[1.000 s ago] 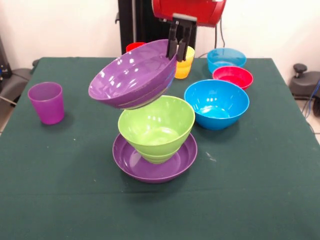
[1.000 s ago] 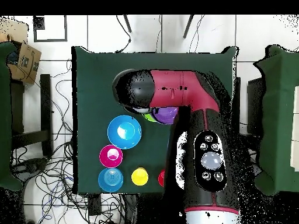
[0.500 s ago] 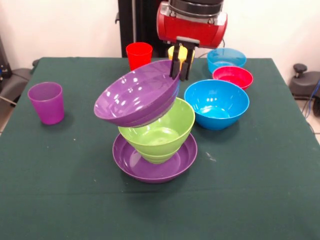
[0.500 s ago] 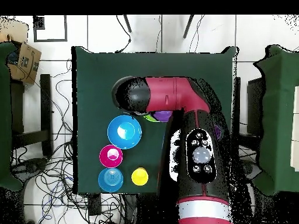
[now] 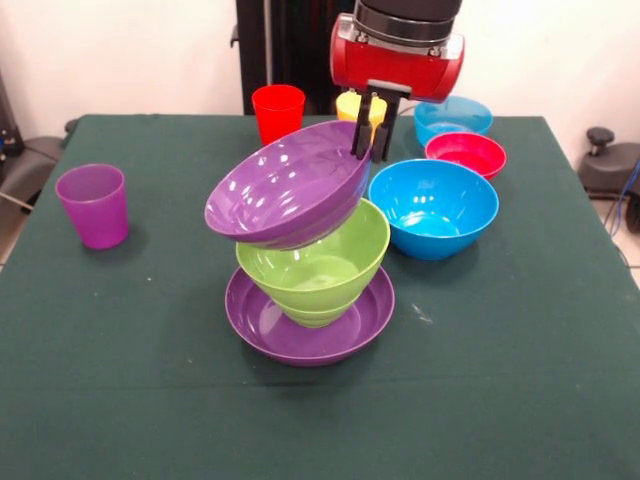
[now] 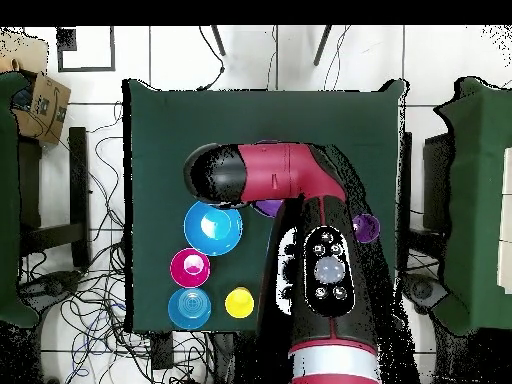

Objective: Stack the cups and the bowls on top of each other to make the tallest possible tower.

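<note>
My gripper [image 5: 370, 150] is shut on the far rim of a large purple bowl [image 5: 285, 185]. That bowl hangs steeply tilted, with its low side touching the lime green bowl [image 5: 318, 268]. The green bowl stands in a shallow purple bowl [image 5: 310, 330] on the table. To the right sit a large blue bowl [image 5: 433, 205], a small red bowl [image 5: 465, 152] and a light blue bowl [image 5: 452, 115]. A red cup [image 5: 278, 108] and a yellow cup [image 5: 352, 104] stand at the back, a purple cup [image 5: 93, 205] at the left. From overhead the arm [image 6: 290, 180] hides the stack.
The dark green table cloth [image 5: 520, 350] runs to the edges on all sides. Overhead I see the blue bowl [image 6: 212, 227], red bowl [image 6: 190, 267], light blue bowl [image 6: 189, 307], yellow cup [image 6: 239, 302] and purple cup [image 6: 365, 228] around the arm.
The gripper has come down and shifted right in the front view, carrying the purple bowl from above the green bowl until it touches it. More of the red cup has come into sight.
</note>
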`<state>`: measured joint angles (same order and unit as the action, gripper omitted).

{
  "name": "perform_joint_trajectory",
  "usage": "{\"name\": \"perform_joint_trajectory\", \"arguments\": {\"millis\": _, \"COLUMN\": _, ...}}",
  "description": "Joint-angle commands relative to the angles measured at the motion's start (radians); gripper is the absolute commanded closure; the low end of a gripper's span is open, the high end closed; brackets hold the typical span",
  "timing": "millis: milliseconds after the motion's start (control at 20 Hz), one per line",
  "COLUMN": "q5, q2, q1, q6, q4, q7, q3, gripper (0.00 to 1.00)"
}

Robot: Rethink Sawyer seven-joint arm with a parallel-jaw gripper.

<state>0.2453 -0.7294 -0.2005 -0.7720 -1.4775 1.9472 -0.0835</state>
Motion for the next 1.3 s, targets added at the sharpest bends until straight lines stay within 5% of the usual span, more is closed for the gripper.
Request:
{"name": "perform_joint_trajectory", "arguments": {"millis": 50, "q5": -0.03, "q2": 0.03, "q1": 0.023, "q6": -0.051, "q4": -0.019, "q7": 0.119, "q3": -0.017, "gripper": 1.0}}
{"name": "perform_joint_trajectory", "arguments": {"millis": 500, "q5": -0.051, "q2": 0.011, "q1": 0.028, "q6": -0.051, "q4": -0.03, "q7": 0.101, "q3": -0.009, "gripper": 1.0}}
{"name": "perform_joint_trajectory", "arguments": {"millis": 550, "q5": -0.054, "q2": 0.012, "q1": 0.027, "q6": -0.046, "q4": -0.03, "q7": 0.091, "q3": -0.008, "gripper": 0.0}}
{"name": "perform_joint_trajectory", "arguments": {"millis": 1300, "q5": -0.083, "q2": 0.025, "q1": 0.018, "q6": -0.072, "q4": -0.01, "q7": 0.071, "q3": -0.022, "gripper": 0.0}}
